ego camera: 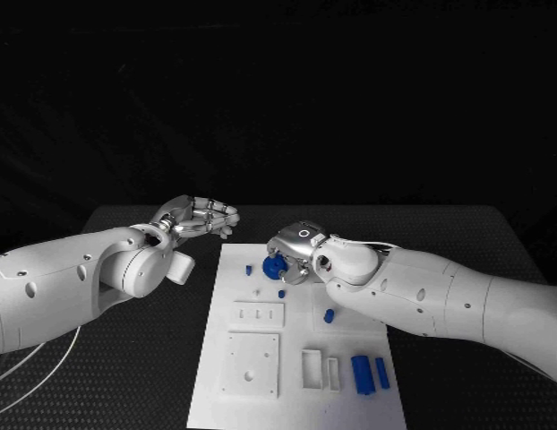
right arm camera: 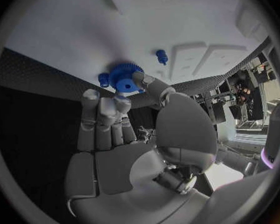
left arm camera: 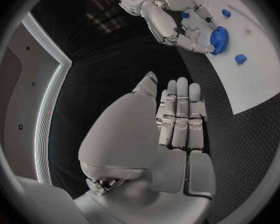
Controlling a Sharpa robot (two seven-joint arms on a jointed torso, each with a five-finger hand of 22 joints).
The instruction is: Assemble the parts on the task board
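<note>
We see a blue gear (right arm camera: 124,77), round with a toothed rim and a hole at its centre, pinched in the fingertips of the right hand (ego camera: 301,248) over the far end of the task board (ego camera: 227,309). In the head view it sits at about 12 o'clock on the white plate, just beside a small blue peg (ego camera: 251,269) at its 9 o'clock and another small blue piece (ego camera: 283,293) at its 6 o'clock. The right wrist view shows a blue stub (right arm camera: 103,79) touching the gear's rim and a peg (right arm camera: 161,56) a little apart on the board. The right hand itself covers only a little of the gear from above.

Farther toward 6 o'clock lie a blue block (ego camera: 329,315), two longer blue bars (ego camera: 361,374) and raised white fixtures (ego camera: 252,364).

The left hand (ego camera: 197,218) hovers off the board at about 10 o'clock, holding nothing; its fingers (left arm camera: 180,117) lie loosely curled and side by side.
</note>
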